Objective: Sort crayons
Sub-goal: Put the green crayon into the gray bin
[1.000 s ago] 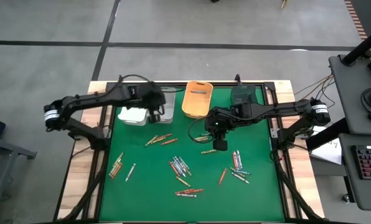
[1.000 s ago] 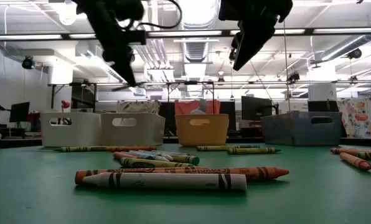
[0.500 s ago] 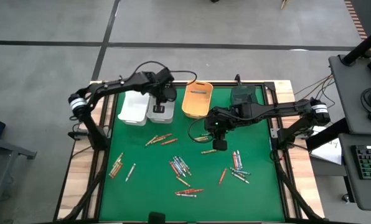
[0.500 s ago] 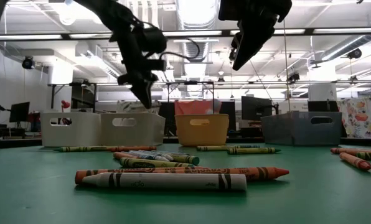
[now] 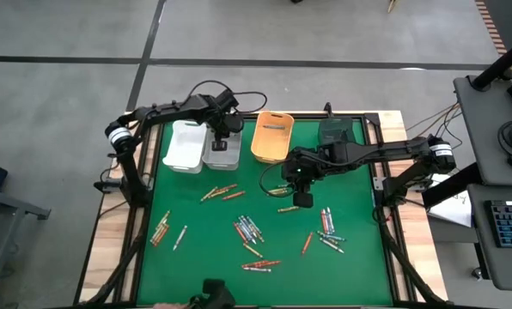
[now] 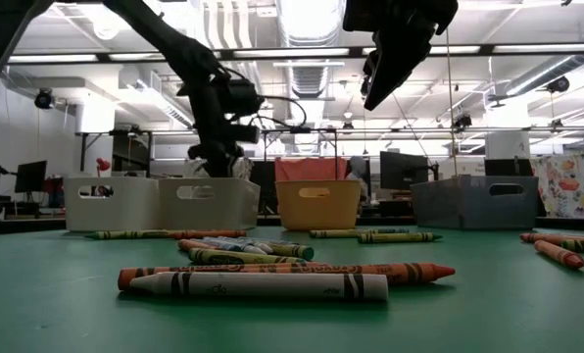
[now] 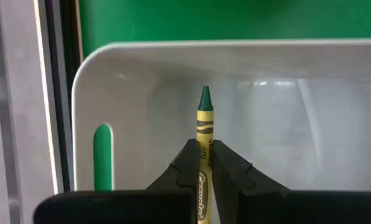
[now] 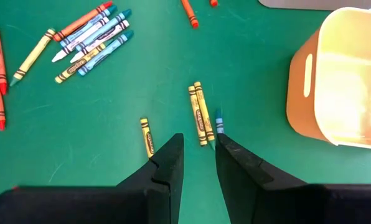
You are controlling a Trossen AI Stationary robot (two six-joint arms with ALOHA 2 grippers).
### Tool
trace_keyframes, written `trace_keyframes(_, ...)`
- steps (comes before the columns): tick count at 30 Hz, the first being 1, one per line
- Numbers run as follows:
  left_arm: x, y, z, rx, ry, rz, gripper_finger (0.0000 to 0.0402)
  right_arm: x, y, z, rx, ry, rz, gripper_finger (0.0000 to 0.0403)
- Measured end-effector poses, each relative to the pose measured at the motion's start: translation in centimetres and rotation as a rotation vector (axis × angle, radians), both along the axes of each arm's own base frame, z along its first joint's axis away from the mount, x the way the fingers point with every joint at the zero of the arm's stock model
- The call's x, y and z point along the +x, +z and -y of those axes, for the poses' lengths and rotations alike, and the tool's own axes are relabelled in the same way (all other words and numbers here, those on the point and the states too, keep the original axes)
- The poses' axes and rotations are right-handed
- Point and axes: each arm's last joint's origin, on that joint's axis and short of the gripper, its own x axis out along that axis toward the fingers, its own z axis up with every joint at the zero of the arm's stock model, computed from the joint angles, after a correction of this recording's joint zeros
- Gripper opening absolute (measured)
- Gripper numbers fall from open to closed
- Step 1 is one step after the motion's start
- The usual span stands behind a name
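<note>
Left gripper [image 7: 203, 163] is pinched on a green-tipped crayon [image 7: 204, 134] with a yellow wrapper, hanging over the grey bin [image 5: 222, 148], second from the left in the row at the back of the table [image 5: 342, 279]; in the left wrist view the tip points down into the bin interior, clear of the walls. Step in hand looks like the drop. To do it well: stay centred over the bin, not near the rim by the handle slot, lower enough that the crayon can't bounce out, then open and lift straight up so the fingers don't drag it. Right gripper [image 8: 198, 163] hovers partly open and empty over the middle of the table, high up near a pair of yellow-wrapped crayons [image 8: 200, 112] lying side by side, with a blue crayon [image 8: 219, 122] just beside them and the orange bin [image 8: 341, 74] near. If it goes for the pair, it should straddle one crayon across its width, else it takes both. The remaining crayons [image 5: 248, 229] lie scattered on the green mat, so the sort is mostly undone.
</note>
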Motion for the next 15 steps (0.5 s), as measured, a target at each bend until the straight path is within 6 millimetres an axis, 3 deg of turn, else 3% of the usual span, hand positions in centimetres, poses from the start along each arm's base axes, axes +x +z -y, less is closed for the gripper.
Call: trace_keyframes(15, 0.4, -2.3, -1.1, 0.043, 0.023, -0.070, 0.0001, 0.3, 0.1, 0.0, -0.009, 0.013, 0.030, 0.0082)
